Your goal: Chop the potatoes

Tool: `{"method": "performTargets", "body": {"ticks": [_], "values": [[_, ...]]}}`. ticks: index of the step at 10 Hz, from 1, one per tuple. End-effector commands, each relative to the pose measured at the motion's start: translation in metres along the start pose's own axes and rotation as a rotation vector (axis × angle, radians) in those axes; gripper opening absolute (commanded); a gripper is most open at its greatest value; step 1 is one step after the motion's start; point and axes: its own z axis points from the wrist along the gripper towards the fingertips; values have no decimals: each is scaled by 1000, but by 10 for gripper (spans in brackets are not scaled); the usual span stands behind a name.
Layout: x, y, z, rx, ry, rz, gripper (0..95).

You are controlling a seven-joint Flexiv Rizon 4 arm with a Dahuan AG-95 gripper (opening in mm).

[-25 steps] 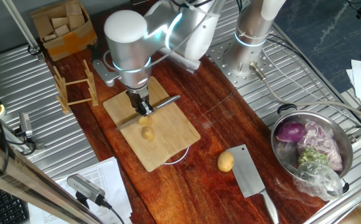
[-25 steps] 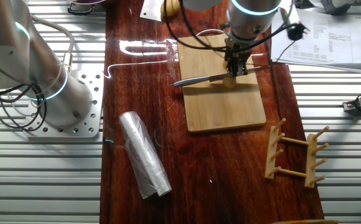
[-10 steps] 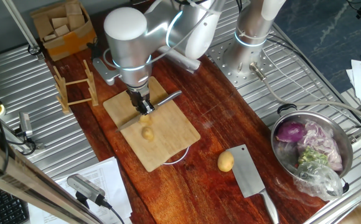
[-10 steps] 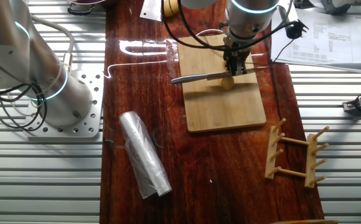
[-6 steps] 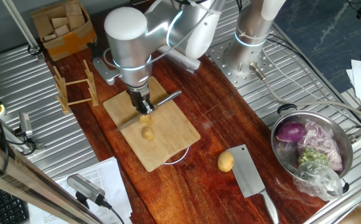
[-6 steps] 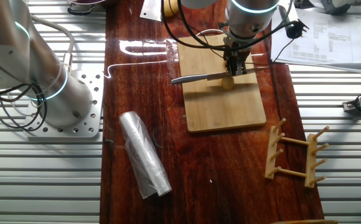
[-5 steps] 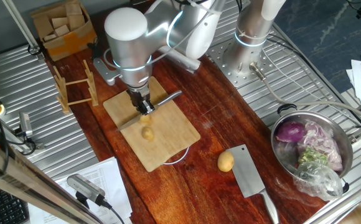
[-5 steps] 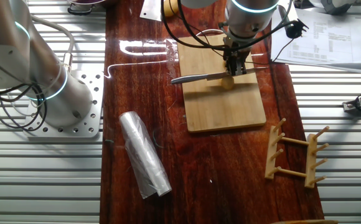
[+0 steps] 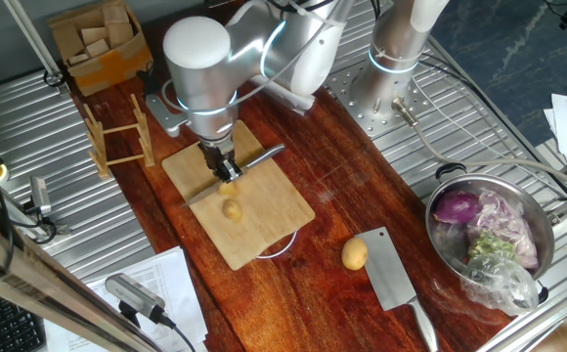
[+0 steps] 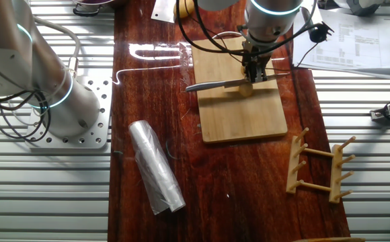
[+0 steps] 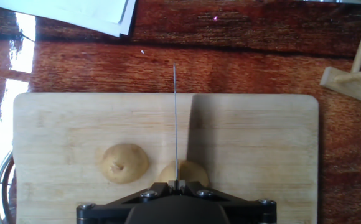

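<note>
Two potatoes (image 11: 125, 163) are sitting on the cutting board (image 11: 255, 143); the tool (image 9: 228, 173) is pinching a knife (image 11: 175, 118) above one.

One fixed view looks down steeply from a distance on the side where the pot (image 9: 489, 238) and cleaver (image 9: 395, 278) lie, with the arm base at the far top. The other fixed view looks down from the opposite side, so the wooden rack (image 10: 316, 169) sits near and the cutting board (image 10: 241, 107) farther. Both share the board, rack and dark table (image 10: 235, 181). The hand view points straight down, close, along the knife (image 11: 175, 118) onto the board (image 11: 255, 143)
</note>
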Motion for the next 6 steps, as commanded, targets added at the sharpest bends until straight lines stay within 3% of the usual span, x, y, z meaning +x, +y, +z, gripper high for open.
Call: {"method": "performTargets", "body": {"ticks": [1,6], "values": [[0,0,0,1,-1,0,0],[0,0,-3,1,0,-3,0]]}}
